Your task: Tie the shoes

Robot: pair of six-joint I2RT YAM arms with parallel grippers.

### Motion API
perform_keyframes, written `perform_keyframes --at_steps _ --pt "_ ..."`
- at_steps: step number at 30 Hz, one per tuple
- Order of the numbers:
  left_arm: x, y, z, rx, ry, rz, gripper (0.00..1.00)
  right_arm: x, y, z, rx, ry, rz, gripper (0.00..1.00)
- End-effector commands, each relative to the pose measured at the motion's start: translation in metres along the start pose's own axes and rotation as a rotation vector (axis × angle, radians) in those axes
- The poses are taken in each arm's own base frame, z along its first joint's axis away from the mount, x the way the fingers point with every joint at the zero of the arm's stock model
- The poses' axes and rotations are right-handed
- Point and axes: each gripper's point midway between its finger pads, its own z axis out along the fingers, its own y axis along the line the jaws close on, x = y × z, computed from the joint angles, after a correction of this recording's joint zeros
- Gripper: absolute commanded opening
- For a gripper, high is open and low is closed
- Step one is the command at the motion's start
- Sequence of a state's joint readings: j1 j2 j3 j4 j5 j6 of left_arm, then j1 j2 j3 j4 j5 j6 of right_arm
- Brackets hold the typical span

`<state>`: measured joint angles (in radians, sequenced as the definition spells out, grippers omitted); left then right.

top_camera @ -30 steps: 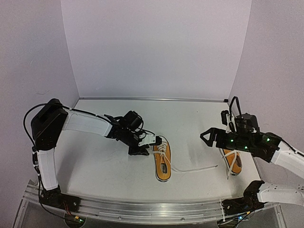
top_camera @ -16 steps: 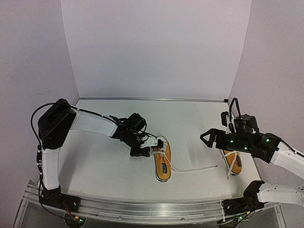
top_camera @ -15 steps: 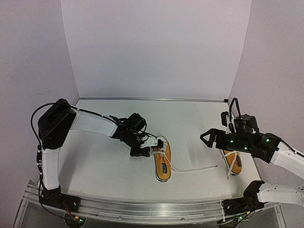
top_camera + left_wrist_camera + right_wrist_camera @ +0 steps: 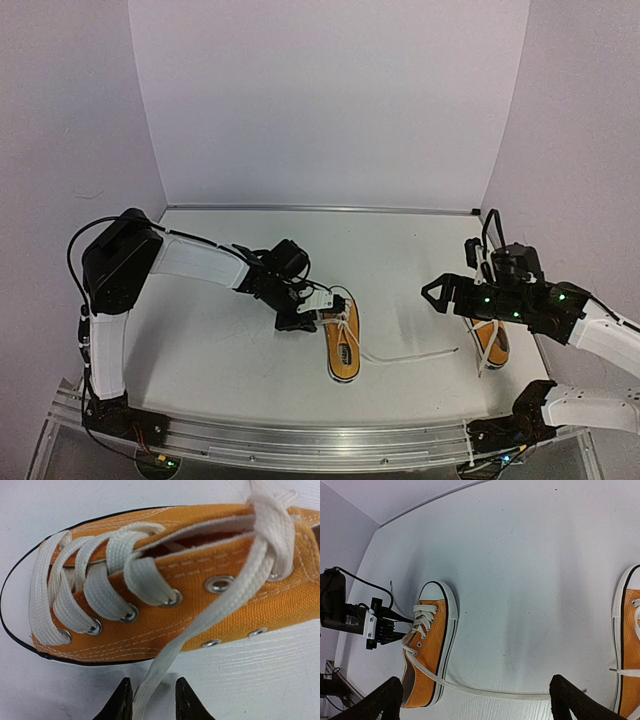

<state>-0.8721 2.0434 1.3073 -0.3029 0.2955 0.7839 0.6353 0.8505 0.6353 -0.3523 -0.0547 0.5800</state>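
**Desk:** What is the left gripper (image 4: 152, 700) doing at the centre shoe (image 4: 343, 345)?

**Photographer:** Its two dark fingertips (image 4: 121, 702) stand a narrow gap apart. A white lace (image 4: 220, 607) slants down and to the left from the shoe's top eyelets and passes between them. A sliver of table (image 4: 220, 350) shows beside the lace, so I cannot tell whether the tips are pinching it. The left arm (image 4: 190, 260) reaches low across the table from the left, with the wrist just beside the orange shoe's left flank.

**Desk:** And the right gripper (image 4: 437, 292)?

**Photographer:** It is spread wide and holds nothing. It hangs above the table between the pair and points left, on a folded right arm (image 4: 600, 335).

**Desk:** Where are the shoes?

**Photographer:** The centre shoe sits upright on its sole mid-table, toe away from the arms. One loose lace end (image 4: 410, 355) trails off to its right. The second shoe (image 4: 490, 340) lies near the right wall, partly under the right arm.
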Motion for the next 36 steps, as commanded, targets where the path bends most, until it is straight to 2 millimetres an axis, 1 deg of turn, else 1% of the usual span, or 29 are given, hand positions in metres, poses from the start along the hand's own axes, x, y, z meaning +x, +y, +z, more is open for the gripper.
perform_keyframes --at_steps 1,4,7,10,14,16,18,19,21,22,27,30,32,36 --pt "-0.031 0.014 -0.008 -0.041 -0.076 0.027 0.28 -0.001 0.001 0.001 -0.006 -0.009 0.004 0.98" --pt "-0.036 0.013 -0.009 -0.042 -0.087 0.034 0.28 0.0 0.0 0.002 -0.005 -0.005 0.003 0.98" --pt "-0.036 0.012 -0.009 -0.036 -0.087 0.034 0.24 0.0 0.0 0.002 -0.003 -0.006 0.001 0.98" --pt "-0.036 0.012 -0.008 -0.034 -0.085 0.033 0.19 -0.001 0.0 0.002 -0.004 -0.007 0.002 0.98" --pt "-0.035 0.013 -0.009 -0.042 -0.079 0.023 0.08 0.0 -0.001 0.003 0.001 -0.005 0.002 0.98" --pt "-0.037 0.017 -0.014 -0.066 -0.08 0.002 0.01 0.003 -0.002 0.004 0.002 0.002 0.001 0.98" --pt "-0.041 0.02 -0.024 -0.092 -0.091 -0.017 0.0 0.006 -0.003 0.006 0.006 0.017 0.0 0.98" --pt "-0.047 0.02 -0.032 -0.105 -0.112 -0.02 0.0 0.009 -0.004 0.009 0.01 0.034 -0.002 0.98" --pt "-0.053 0.017 -0.044 -0.119 -0.159 -0.043 0.0 0.016 -0.006 0.014 0.015 0.069 -0.007 0.97" --pt "-0.059 0.016 -0.054 -0.127 -0.195 -0.051 0.0 0.021 -0.007 0.017 0.023 0.092 -0.008 0.96" --pt "-0.079 0.005 -0.075 -0.11 -0.33 -0.1 0.0 0.039 -0.019 0.03 0.095 0.197 0.002 0.86" --pt "-0.085 -0.003 -0.076 -0.086 -0.371 -0.126 0.0 0.047 -0.026 0.035 0.144 0.248 -0.001 0.77" --pt "-0.089 -0.006 -0.076 -0.078 -0.386 -0.13 0.0 0.054 -0.034 0.036 0.189 0.285 -0.005 0.71" --pt "-0.095 -0.011 -0.074 -0.085 -0.411 -0.119 0.0 0.066 -0.051 0.036 0.271 0.328 -0.005 0.57"
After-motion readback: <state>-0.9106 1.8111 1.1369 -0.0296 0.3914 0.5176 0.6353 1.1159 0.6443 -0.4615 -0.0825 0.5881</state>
